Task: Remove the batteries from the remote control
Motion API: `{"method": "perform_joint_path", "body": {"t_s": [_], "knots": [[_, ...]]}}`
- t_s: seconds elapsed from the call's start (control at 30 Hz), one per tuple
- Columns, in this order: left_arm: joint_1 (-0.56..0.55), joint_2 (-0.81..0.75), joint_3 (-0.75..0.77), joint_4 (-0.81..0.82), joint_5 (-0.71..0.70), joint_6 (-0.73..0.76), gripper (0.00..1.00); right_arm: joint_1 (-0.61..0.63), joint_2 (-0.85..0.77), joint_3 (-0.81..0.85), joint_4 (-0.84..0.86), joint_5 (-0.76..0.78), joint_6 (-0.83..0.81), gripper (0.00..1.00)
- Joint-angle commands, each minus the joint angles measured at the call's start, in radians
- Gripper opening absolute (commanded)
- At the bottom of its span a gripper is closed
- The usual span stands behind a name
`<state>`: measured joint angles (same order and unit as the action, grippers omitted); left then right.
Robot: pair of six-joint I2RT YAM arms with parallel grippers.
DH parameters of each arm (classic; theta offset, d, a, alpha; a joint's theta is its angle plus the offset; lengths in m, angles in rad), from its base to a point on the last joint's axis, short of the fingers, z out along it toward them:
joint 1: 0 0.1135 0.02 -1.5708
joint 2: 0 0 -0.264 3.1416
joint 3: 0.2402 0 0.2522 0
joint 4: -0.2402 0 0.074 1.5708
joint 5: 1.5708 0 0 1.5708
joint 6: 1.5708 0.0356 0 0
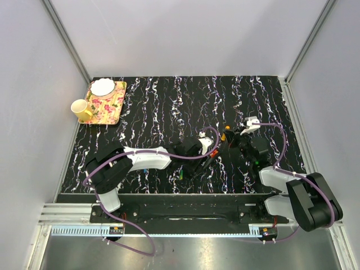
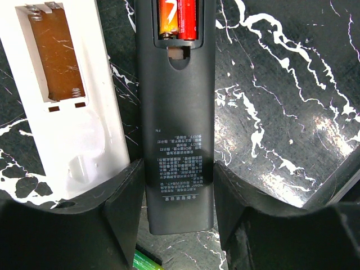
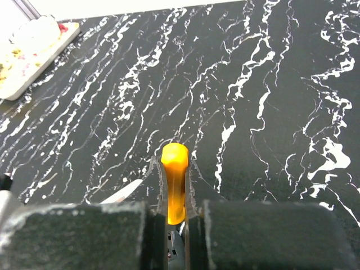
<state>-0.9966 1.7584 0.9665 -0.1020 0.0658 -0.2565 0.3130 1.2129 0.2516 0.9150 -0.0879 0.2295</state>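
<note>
Left gripper (image 2: 180,216) clamps black remote (image 2: 179,112) by its sides; two batteries (image 2: 179,19) sit in the open bay ahead of its fingertips. Right gripper (image 3: 175,188) pinches a slim orange piece (image 3: 174,166). Cells likely light, rigid, slick: lift one end, pinch mid-body.

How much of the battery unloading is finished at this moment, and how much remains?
Done: the white remote has an empty compartment, and a green battery lies loose on the table. In hand: the right gripper is shut on a tool's orange handle; the left gripper clamps the black remote. Left: two batteries sit in it.
</note>
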Motion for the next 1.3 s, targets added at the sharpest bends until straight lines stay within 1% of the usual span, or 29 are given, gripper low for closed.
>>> {"method": "perform_joint_path", "body": {"t_s": [0.0, 0.67, 1.03, 1.27], "knots": [[0.012, 0.047, -0.005, -0.011, -0.004, -0.007, 0.00, -0.003, 0.048, 0.000, 0.142, 0.024, -0.051, 0.00], [0.016, 0.056, -0.005, -0.011, 0.002, -0.013, 0.00, -0.003, 0.043, -0.031, 0.153, -0.065, -0.002, 0.00], [0.019, 0.058, -0.006, -0.016, 0.008, -0.013, 0.00, -0.005, 0.025, -0.038, 0.110, -0.041, -0.024, 0.00], [0.021, 0.039, -0.026, -0.024, 0.009, -0.018, 0.00, -0.002, 0.020, -0.031, 0.113, -0.012, -0.029, 0.00]]}}
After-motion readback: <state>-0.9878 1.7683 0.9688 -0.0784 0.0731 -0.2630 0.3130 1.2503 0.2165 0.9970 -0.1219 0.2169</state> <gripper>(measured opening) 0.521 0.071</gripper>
